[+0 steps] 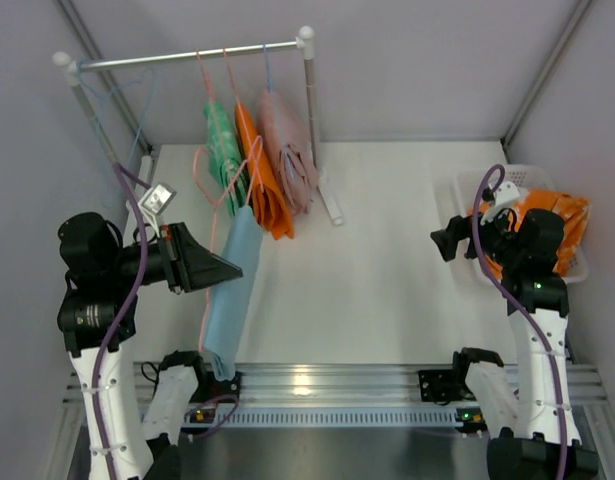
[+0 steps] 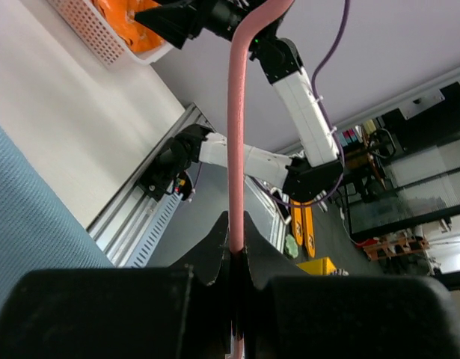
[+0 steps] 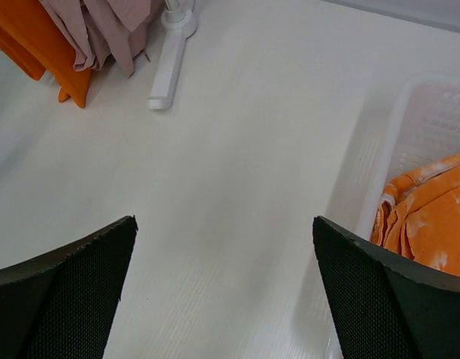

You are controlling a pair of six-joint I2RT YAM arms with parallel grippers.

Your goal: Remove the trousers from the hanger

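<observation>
Top view: L arm at table's [image 1: 387,260] left side, left gripper [image 1: 224,267] pointing right. Its jaws were clamped on the thin rod of the pink hanger [image 1: 209,255]. Left wrist view confirmed this: left gripper [image 2: 235,243] pinched together on the pink hanger [image 2: 235,134], no gap visible.

The light blue trousers [image 1: 235,290] hung as a long strip just beside the gripper tip, running from near the rack's [image 1: 187,56] garments down to the near table edge. Cloth also filled the left of the wrist view [image 2: 31,239]. Exact hold of cloth on hanger: cannot tell.

Rack rail carried 3 items side by side: green garment [image 1: 223,140], orange garment [image 1: 262,175], mauve garment [image 1: 287,150].

R arm stood well apart at the right. Right gripper [image 1: 449,242] hovered over bare table next to the basket [image 1: 579,268]; its fingers [image 3: 65,292] were wide apart w/ nothing between them (right gripper [image 3: 222,224]).

The orange trousers [image 1: 559,222], white-printed, lay inside the basket [image 3: 428,120], seen also at the right wrist view's edge [image 3: 431,217]. Rack foot [image 3: 170,60] rested on the table near the hanging items.
</observation>
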